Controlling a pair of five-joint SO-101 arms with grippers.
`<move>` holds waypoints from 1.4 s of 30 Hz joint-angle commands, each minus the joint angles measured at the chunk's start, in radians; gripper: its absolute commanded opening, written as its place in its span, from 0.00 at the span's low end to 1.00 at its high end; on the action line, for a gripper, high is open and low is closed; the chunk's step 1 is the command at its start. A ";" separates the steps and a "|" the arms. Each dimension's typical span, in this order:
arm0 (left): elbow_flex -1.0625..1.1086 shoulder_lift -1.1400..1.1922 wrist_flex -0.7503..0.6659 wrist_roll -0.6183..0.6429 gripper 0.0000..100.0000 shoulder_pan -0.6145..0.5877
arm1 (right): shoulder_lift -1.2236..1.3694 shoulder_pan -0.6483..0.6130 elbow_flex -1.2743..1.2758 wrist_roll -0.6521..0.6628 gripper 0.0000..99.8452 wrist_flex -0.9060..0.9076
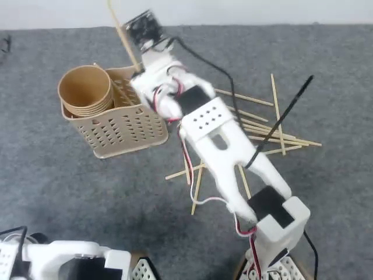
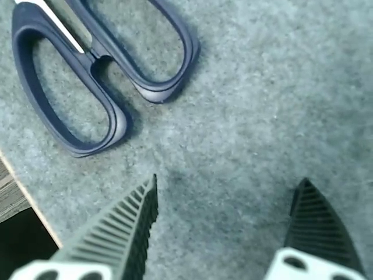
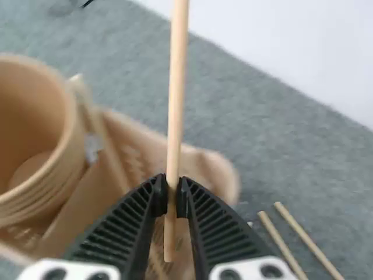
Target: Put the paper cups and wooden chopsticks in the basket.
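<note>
Okay, my right gripper [image 3: 171,195] is pinched tight on one chopstick [image 3: 176,87], held upright so it can drop into the basket [image 1: 125,125] at upper left, beside the stacked paper cups [image 1: 85,88]. My left gripper [image 2: 227,198] gapes wide, holding nothing.

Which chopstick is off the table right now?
The upright chopstick, pinched in the right claw at the basket. One other chopstick leans in the basket; the rest lie on the grey mat.

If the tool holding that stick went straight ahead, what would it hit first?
Likely the basket: the right tool, shut on a chopstick, points into its open part beside the paper cups; depth is unclear.
</note>
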 commanded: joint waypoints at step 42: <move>0.021 -0.026 -0.017 -0.009 0.35 0.000 | -0.243 0.288 0.270 0.209 0.21 0.605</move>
